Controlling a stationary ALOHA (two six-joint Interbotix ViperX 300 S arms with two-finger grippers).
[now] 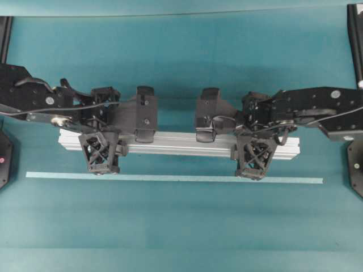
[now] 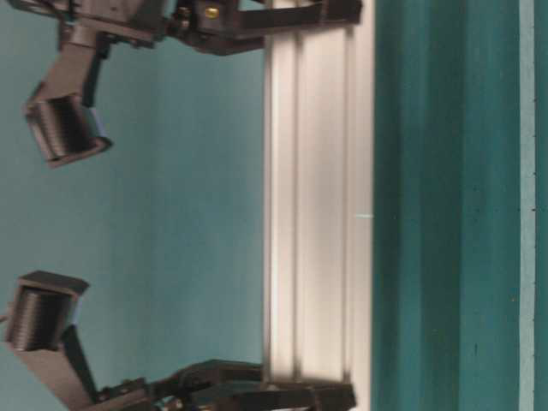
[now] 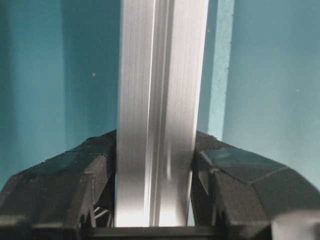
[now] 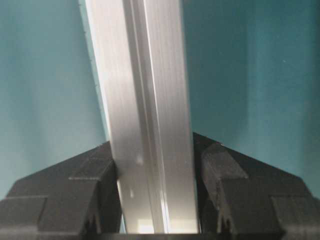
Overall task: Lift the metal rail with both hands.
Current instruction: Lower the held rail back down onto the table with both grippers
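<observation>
Left hand (image 1: 101,153) and right hand (image 1: 254,156) each pinch the aluminium rail (image 1: 181,142) near its ends. Lift step underway; both are already raised evenly above the bench (image 1: 181,226).

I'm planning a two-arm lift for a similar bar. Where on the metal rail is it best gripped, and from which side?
Grip the metal rail near both ends, from above, fingers across its narrow width. It is long and straight, so spaced grips keep it level, and its flat parallel sides suit a pinch. The left end effector and right end effector clamp it that way.
</observation>
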